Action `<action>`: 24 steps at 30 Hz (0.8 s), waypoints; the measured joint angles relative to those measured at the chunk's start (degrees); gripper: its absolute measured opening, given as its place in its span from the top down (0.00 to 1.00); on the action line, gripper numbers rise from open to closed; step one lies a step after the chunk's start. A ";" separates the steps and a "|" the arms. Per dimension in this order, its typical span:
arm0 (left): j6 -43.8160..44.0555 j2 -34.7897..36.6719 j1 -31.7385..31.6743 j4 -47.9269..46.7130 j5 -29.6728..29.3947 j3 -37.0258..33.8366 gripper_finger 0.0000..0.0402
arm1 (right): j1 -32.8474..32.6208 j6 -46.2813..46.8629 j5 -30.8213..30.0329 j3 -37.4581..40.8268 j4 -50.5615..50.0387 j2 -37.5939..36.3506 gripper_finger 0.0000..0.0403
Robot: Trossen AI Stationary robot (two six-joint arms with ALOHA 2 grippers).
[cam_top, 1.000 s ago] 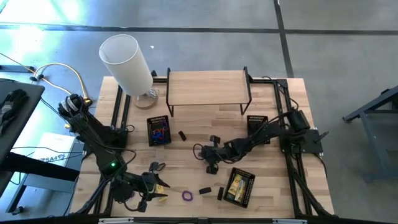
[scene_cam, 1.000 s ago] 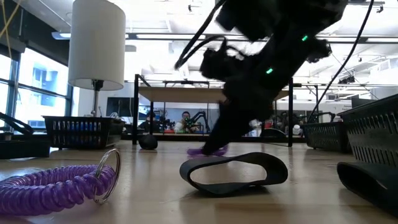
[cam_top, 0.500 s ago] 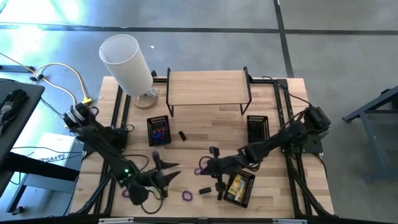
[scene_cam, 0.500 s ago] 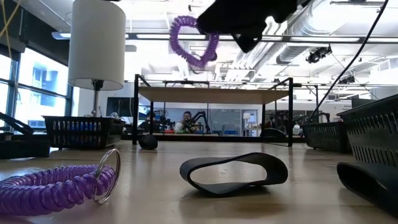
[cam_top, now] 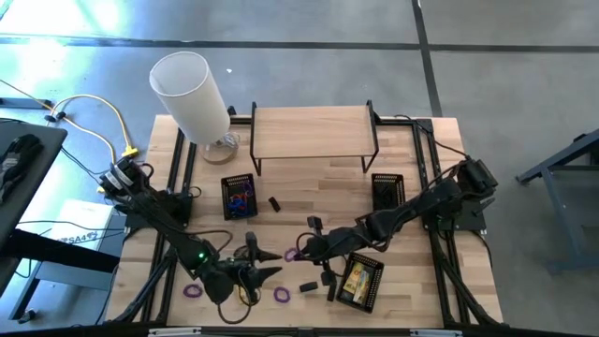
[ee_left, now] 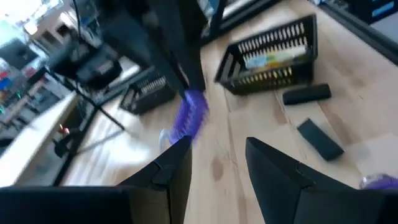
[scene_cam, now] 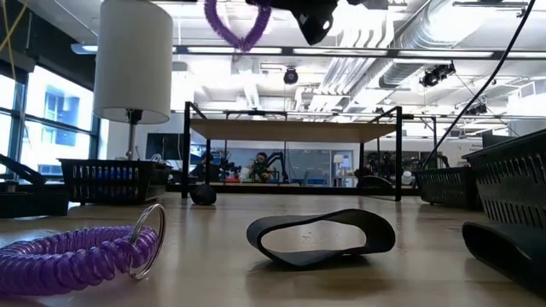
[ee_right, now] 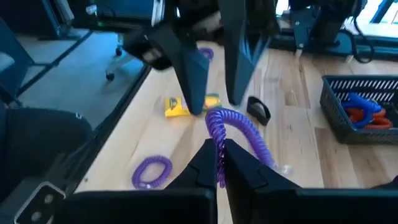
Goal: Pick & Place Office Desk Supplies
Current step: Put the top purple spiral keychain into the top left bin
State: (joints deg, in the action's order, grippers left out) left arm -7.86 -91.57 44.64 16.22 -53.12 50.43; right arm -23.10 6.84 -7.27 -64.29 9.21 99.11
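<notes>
The light wooden desk (cam_top: 309,178) fills the middle of the high view. The right claw (ee_right: 220,163), lower centre of that view, is pinched on a purple coiled band loop (ee_right: 236,134) lifted off the desk. The left claw (ee_left: 217,165), lower left of centre, hangs spread, holding nothing. More purple coils (cam_top: 282,295) lie below it.

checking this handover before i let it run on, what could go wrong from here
1. The right end effector pinches the purple coil loop by one end only; the rest dangles and could slip out.
2. The left end effector, fingers apart, sits close to the right one mid-table; the two could collide.
3. If dropped, the coil could land on the table beside the black mesh tray, not in it.
</notes>
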 joint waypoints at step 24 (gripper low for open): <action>-5.27 0.02 -5.92 3.98 10.88 0.00 0.64 | -0.48 -5.42 1.27 0.00 0.52 0.00 0.99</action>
State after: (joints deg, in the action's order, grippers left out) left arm -13.13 -91.55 38.72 20.20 -42.24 50.43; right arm -23.58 1.42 -6.00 -64.29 9.74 99.11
